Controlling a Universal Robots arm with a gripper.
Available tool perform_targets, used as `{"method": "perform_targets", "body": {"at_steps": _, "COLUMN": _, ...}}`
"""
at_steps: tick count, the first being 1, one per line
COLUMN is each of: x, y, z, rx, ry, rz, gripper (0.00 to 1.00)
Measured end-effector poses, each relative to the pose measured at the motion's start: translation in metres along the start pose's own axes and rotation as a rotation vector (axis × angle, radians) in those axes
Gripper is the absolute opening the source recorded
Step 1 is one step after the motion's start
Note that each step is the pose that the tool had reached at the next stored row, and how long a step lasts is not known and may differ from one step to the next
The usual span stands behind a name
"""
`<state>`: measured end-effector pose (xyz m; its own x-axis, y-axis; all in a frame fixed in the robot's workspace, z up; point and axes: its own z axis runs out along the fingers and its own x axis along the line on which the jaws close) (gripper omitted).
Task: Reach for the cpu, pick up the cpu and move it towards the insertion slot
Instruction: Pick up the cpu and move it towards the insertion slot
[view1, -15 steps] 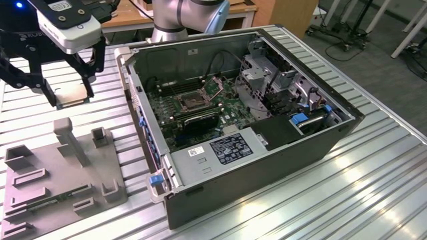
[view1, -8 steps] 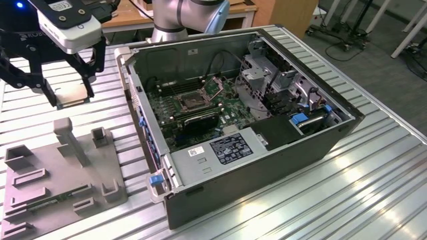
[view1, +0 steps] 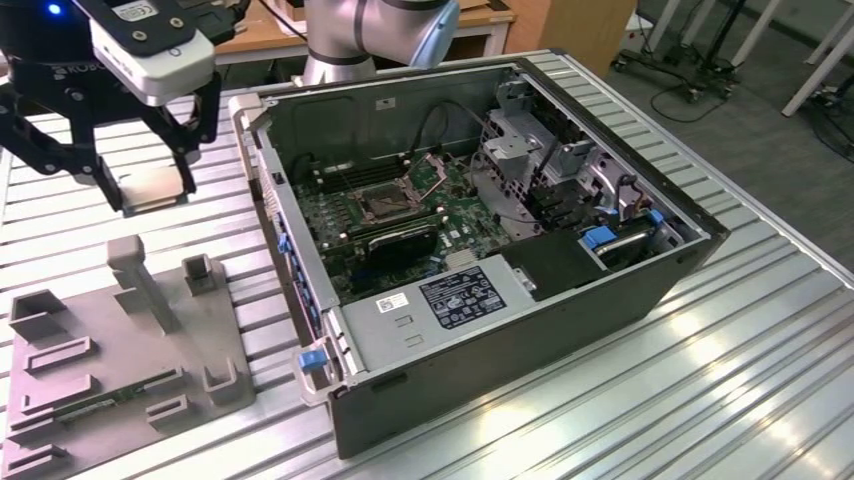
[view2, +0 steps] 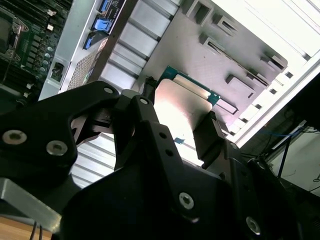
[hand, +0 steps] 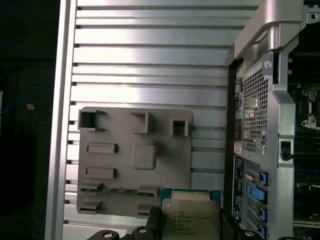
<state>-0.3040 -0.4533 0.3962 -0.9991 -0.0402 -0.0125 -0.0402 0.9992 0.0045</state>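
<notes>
Hanging at about 10 o'clock in the exterior view, the gripper (view1: 150, 192) has its 2 black fingers (view1: 118, 195) closed narrowly on the cpu (view1: 152, 186), which sits flat between them with its pale metal face up. In both wrist views the same grip shows: the cpu (hand: 190, 217) is pinched by opposite edges, a finger (hand: 152, 222) pressed against each side, and its green border peeks out past the silvery lid (view2: 181, 107).

From where I stand, the chip looks lifted clear of the ribbed aluminium table (view1: 747, 340). It is near the far end of the grey fixture (view1: 134, 340) but apart from it. That fixture (hand: 135, 160) lies flat on the table and carries several raised blocks and shallow pockets.

At about 3 o'clock from the gripper, the open computer case (view1: 534, 330) lies on its side, just beside the fixture. Inside it, the insertion slot (view1: 379, 205) shows as a square socket with a shiny frame and dark centre, on the green board. It is well apart from the held cpu, with the case's near wall between them. The arm (view1: 380, 30) rises at 12 o'clock behind the case.
</notes>
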Motion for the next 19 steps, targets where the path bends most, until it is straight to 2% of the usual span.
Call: {"method": "perform_targets", "body": {"at_steps": 19, "x": -0.017, "y": -0.0007, "z": 0.0002, "rx": 0.0001, "ry": 0.0001, "rz": 0.0, "gripper": 0.55}}
